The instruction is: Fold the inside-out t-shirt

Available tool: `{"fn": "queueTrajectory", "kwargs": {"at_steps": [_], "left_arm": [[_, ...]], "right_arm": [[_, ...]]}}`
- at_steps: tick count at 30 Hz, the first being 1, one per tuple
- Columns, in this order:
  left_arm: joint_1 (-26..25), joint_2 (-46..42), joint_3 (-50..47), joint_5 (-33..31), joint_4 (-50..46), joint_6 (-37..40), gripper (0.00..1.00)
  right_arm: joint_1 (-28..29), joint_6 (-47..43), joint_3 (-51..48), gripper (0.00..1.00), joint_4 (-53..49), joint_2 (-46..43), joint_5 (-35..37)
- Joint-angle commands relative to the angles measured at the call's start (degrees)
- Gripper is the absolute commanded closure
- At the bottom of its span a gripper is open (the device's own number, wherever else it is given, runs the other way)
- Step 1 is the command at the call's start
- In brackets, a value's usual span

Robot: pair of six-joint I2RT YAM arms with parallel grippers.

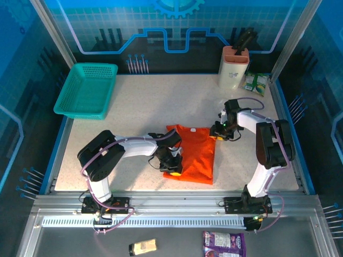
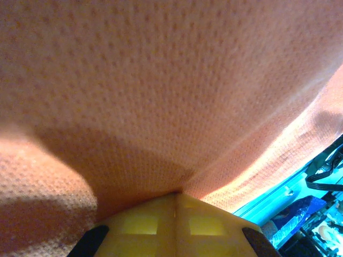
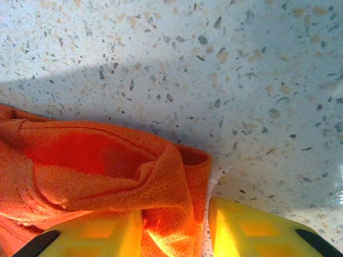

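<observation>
**T-shirt** [image 1: 195,152], orange: one. Folded to a rough oblong mid-surface [image 1: 161,101], toward the near edge. Long axis runs near to far.

**Left claw** [image 1: 172,166]: one, at the shirt's near left edge. Fingers are pressed together on a fold of cloth. Arm stretched low toward the right.

**Right claw** [image 1: 218,131]: one, at the shirt's far right corner. Fingers are spread, with bunched cloth lying between them. Arm bent, elbow raised.

**Basket** [image 1: 86,88], teal mesh: one, far left.

**Holder** [image 1: 234,67], white, with a dark handle: one, far right.

**Carton** [image 1: 256,83], green: one, just beside the holder.
</observation>
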Motion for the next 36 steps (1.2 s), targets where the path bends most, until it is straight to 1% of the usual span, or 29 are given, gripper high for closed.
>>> {"fn": "queueTrajectory", "kwargs": {"at_steps": [1,6,16,18,22,25,27,30,33,36], "left_arm": [[-0.2,-1.0,-1.4,-1.9,-1.9,-1.1,0.93],[-0.3,-1.0,-1.5,-1.8,-1.7,-1.1,0.93],[-0.2,-1.2,-1.1,-1.9,-2.1,-1.1,0.93],[-0.3,-1.3,-1.1,-2.0,-2.2,-1.3,0.93],[-0.2,-2.1,-0.8,-2.2,-2.4,-1.4,0.93],[-0.2,-3.7,-0.3,-3.0,-2.4,-1.7,0.9],[0.0,-5.4,0.5,-3.9,-2.7,-1.7,0.85],[1.0,-8.4,2.5,-5.9,-3.7,-1.4,0.79],[4.2,-10.9,4.7,-8.6,-5.4,-0.7,0.75],[9.2,-12.5,5.4,-12.1,-6.0,0.3,0.73]], "right_arm": [[-0.6,0.2,1.2,0.62,-1.1,1.3,-0.2],[-0.7,1.2,1.2,0.65,0.1,1.9,-3.1],[-0.8,2.3,1.1,0.81,0.9,0.5,-3.3],[-0.8,2.3,1.4,0.85,0.6,0.1,-3.0],[-0.9,2.2,2.0,0.99,0.0,-0.8,-2.4],[-0.9,1.5,2.8,1.0,-1.1,-1.0,-1.9],[-0.9,0.7,3.4,1.0,-2.1,-0.9,-1.6],[-0.9,-0.8,4.7,1.0,-3.9,-0.7,0.0],[-0.9,-3.3,7.0,1.0,-7.5,0.4,3.6],[-0.8,-7.8,9.4,1.0,-9.9,1.7,5.5]]}}
